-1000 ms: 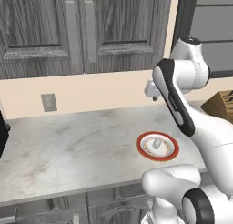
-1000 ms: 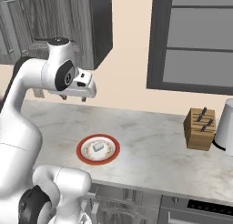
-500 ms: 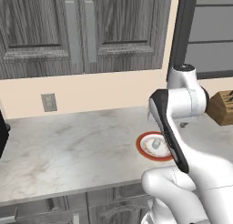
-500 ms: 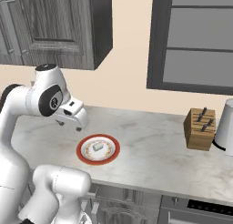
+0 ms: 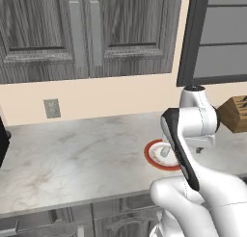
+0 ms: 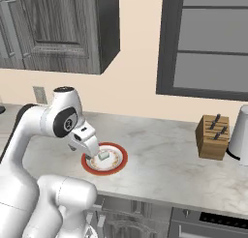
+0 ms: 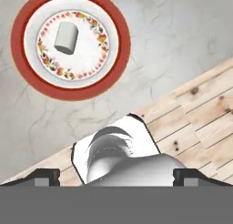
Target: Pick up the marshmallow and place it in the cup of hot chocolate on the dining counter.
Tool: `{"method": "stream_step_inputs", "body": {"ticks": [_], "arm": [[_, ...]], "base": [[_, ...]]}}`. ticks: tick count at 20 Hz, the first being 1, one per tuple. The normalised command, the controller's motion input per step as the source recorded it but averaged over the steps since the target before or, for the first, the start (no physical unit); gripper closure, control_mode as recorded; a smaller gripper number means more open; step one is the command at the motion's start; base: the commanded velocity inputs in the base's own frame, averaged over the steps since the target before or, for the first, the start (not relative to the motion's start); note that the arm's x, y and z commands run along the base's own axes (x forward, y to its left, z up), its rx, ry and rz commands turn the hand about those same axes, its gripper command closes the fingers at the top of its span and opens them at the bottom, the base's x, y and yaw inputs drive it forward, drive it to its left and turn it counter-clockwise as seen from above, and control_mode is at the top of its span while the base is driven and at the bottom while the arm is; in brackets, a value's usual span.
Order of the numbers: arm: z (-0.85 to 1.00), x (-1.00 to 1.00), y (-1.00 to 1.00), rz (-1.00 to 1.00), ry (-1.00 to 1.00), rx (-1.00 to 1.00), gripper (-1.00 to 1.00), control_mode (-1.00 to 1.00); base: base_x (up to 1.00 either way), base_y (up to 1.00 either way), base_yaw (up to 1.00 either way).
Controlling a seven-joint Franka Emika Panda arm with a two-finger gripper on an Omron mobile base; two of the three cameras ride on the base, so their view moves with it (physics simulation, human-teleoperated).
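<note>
While our gripper (image 7: 116, 174) hangs above the counter's (image 5: 72, 154) front edge with jaws spread wide and nothing between them, we see the marshmallow (image 7: 66, 38), a stubby pale cylinder, lying on its side on the round red-rimmed plate (image 7: 20, 63) with its floral ring, on veined grey marble.

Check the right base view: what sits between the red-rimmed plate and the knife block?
Nothing: bare marble counter separates the red-rimmed plate from the knife block.
</note>
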Motion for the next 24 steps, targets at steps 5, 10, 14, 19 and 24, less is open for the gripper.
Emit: {"method": "stream_step_inputs", "body": {"ticks": [5,10,14,19,24], "arm": [[-0.46,0.30,-0.01,-0.04,0.19,0.03,-1.00,-1.00],[-0.29,0.50,-0.12,0.00,0.14,0.05,-1.00,-1.00],[-0.04,0.59,-0.13,0.00,0.07,0.04,-1.00,-1.00],[-0.08,0.54,0.00,0.00,0.05,0.02,-1.00,-1.00],[-0.26,0.42,0.00,0.00,0.00,0.00,-1.00,-1.00]], "base": [[0.00,0.00,0.00],[0.00,0.00,0.00],[0.00,0.00,0.00],[0.00,0.00,0.00],[0.00,0.00,0.00]]}}
